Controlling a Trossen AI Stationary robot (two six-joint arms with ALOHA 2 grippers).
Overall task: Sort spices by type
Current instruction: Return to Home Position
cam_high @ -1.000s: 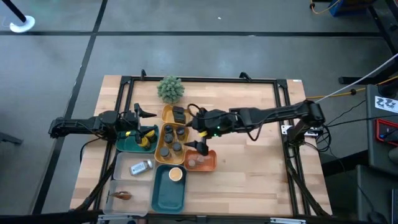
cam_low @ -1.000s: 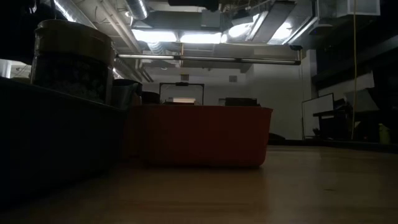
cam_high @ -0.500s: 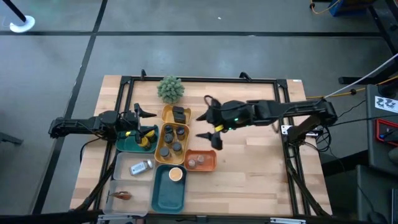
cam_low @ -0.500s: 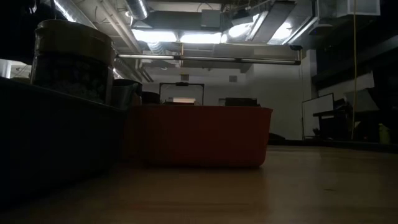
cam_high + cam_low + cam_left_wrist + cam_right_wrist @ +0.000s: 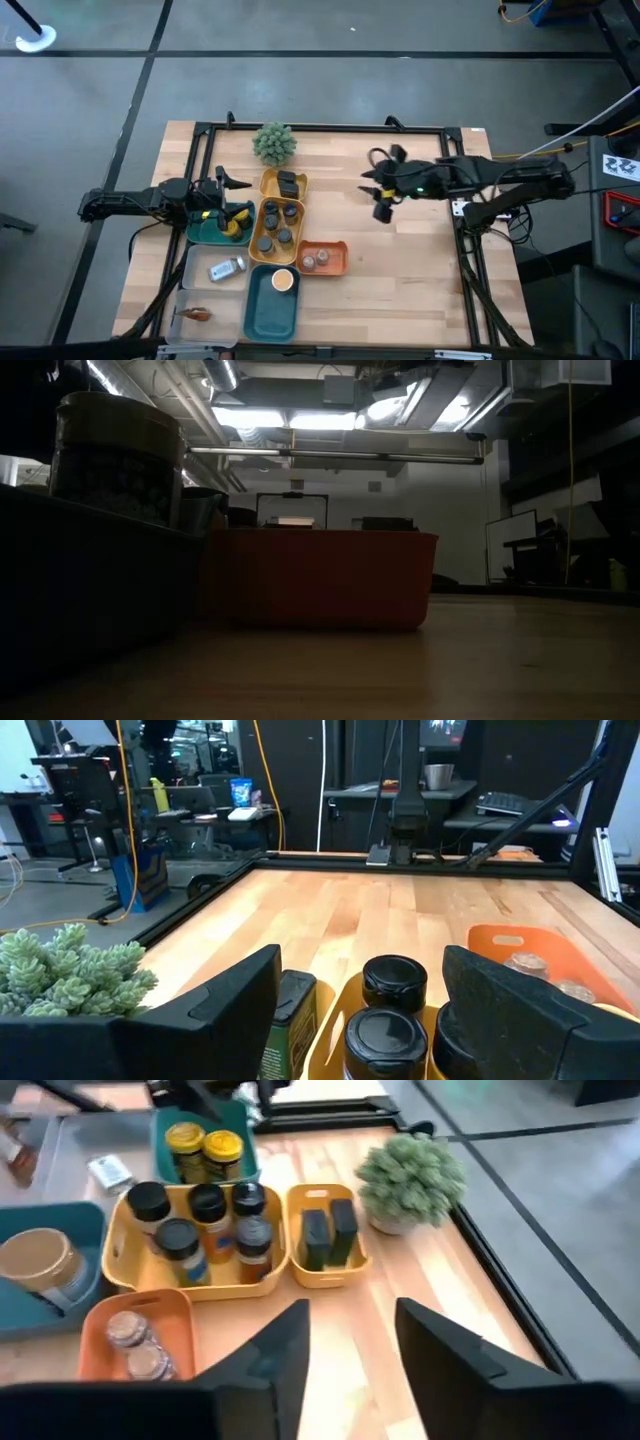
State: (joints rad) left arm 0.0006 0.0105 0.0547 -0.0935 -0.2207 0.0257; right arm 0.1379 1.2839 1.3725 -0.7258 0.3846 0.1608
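The spices sit in trays at the table's left middle. Dark-capped jars (image 5: 200,1230) stand in a yellow tray (image 5: 275,225), and black boxes (image 5: 325,1230) in a smaller yellow tray (image 5: 288,184). Two jars (image 5: 135,1345) stand in an orange tray (image 5: 320,258). Yellow-capped jars (image 5: 205,1145) are in a teal tray (image 5: 222,225), and a tan-lidded jar (image 5: 282,281) is in the near teal tray. My right gripper (image 5: 378,190) hangs open over bare wood to their right, holding nothing. My left gripper (image 5: 235,195) rests open at the left, by the teal tray.
A fuzzy green plant (image 5: 273,143) stands behind the trays. A bottle (image 5: 228,268) lies on its side in a pale tray, and a brown packet (image 5: 195,314) lies at the front left. A black frame (image 5: 330,128) rims the table. Bare wood stretches right of the trays.
My right gripper has drawn back from over the yellow and orange trays toward the table's right edge, rising a little and tipping less steeply downward. Its fingers stand closer together than before. The trays and jars have stayed where they were.
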